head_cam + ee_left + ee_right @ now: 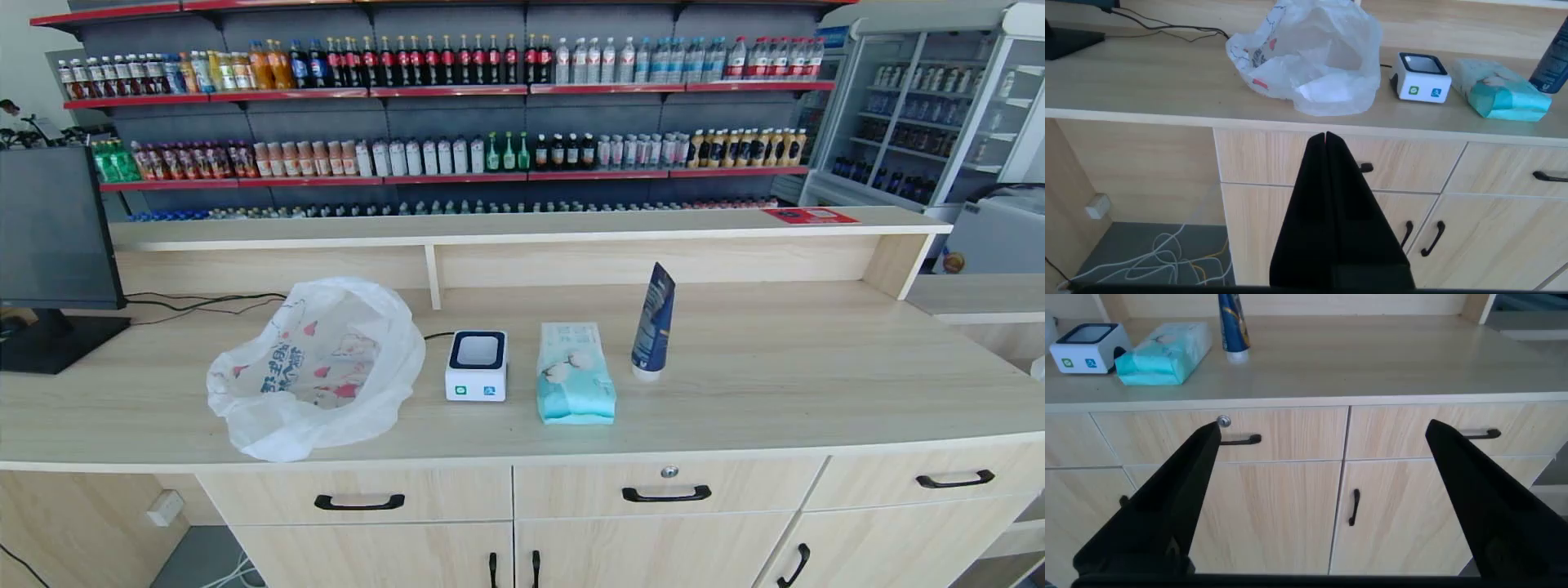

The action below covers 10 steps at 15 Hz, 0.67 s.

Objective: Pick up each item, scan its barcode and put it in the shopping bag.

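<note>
On the wooden counter [816, 384] a white plastic shopping bag [318, 363] with red and blue print lies crumpled at the left, its mouth gaping. Right of it sits the small white barcode scanner [477, 365], then a light-blue tissue pack [574, 372] lying flat, then a dark blue tube [654, 322] standing on its white cap. My left gripper [1326, 140] is shut, held low in front of the drawers below the bag [1306, 57]. My right gripper [1323, 434] is open wide, also below counter height, facing the drawers under the tissue pack [1165, 353] and tube [1232, 323].
A dark monitor [51, 245] stands on the counter's left end with cables behind the bag. A raised shelf [522, 227] runs along the counter's back edge. Drawers with black handles [665, 493] front the counter. Bottle shelves and a fridge fill the background.
</note>
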{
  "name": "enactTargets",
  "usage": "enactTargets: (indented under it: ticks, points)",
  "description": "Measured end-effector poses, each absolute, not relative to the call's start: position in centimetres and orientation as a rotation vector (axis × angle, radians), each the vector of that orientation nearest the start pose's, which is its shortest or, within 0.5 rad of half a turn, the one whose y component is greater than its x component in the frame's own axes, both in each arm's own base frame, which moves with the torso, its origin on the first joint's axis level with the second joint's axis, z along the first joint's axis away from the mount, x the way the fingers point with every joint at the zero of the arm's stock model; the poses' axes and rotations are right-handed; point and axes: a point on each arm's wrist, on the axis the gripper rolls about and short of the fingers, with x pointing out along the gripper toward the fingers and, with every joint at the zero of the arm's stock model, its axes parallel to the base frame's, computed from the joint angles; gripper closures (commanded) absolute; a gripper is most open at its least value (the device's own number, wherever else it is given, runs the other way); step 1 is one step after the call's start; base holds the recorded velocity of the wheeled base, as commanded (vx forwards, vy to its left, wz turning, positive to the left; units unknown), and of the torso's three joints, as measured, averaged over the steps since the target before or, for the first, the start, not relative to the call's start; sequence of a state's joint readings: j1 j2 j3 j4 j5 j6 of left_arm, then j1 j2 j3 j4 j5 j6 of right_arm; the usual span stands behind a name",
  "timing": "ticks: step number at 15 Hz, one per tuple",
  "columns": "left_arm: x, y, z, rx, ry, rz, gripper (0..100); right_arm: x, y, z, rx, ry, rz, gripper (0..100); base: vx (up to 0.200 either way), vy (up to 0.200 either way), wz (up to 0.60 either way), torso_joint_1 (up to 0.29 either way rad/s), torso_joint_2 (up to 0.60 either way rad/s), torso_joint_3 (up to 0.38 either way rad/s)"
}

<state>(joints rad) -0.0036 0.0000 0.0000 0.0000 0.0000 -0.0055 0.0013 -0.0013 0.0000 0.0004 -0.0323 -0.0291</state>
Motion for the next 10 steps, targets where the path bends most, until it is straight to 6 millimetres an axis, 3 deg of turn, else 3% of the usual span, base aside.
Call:
enactTargets:
  ticks: [2, 8, 10]
  points:
    - [-2.3, 0.0, 7.5, -0.005, 0.000, -0.004, 100, -2.3, 0.0, 7.6, -0.122, -0.004, 0.005, 0, 0.000, 0.000, 0.00, 0.000, 0.00, 0.000]
    - [-2.3, 0.0, 7.5, -0.004, 0.000, -0.003, 100, -2.3, 0.0, 7.6, -0.131, -0.011, 0.021, 0, 0.000, 0.000, 0.00, 0.000, 0.00, 0.000]
    - [-2.3, 0.0, 7.5, -0.004, 0.000, -0.003, 100, -2.5, 0.0, 9.2, -0.117, -0.031, 0.021, 0, 0.000, 0.000, 0.00, 0.000, 0.00, 0.000]
